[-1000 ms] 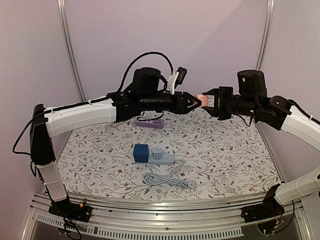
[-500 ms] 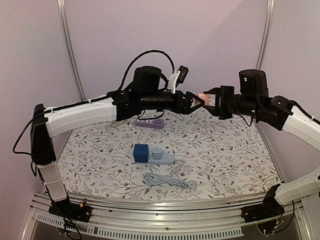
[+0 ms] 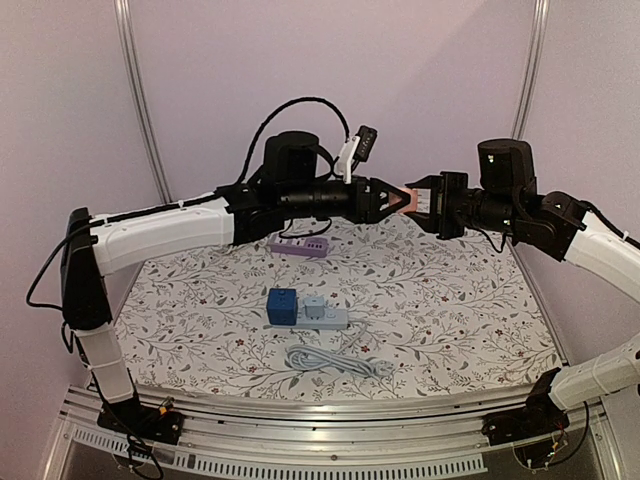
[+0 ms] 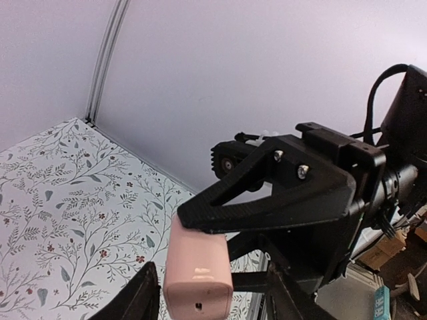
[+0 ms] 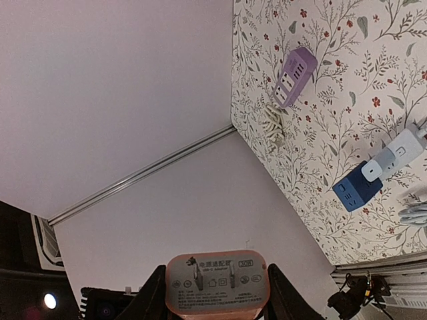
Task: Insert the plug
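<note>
Over the last second the left gripper [image 3: 397, 197] has opened only slightly wider, its fingers now straddling the pink plug [image 3: 406, 193] without visibly clamping it. The right gripper [image 5: 215, 291] has the plug pinched between its fingers, high in the upper centre of the overhead view. Nothing is inserted yet: the purple power strip [image 3: 300, 246] and the blue-and-grey strip [image 3: 306, 309] lie on the table well below. It's a glossy, rounded pink block with a printed face and metal prongs.
</note>
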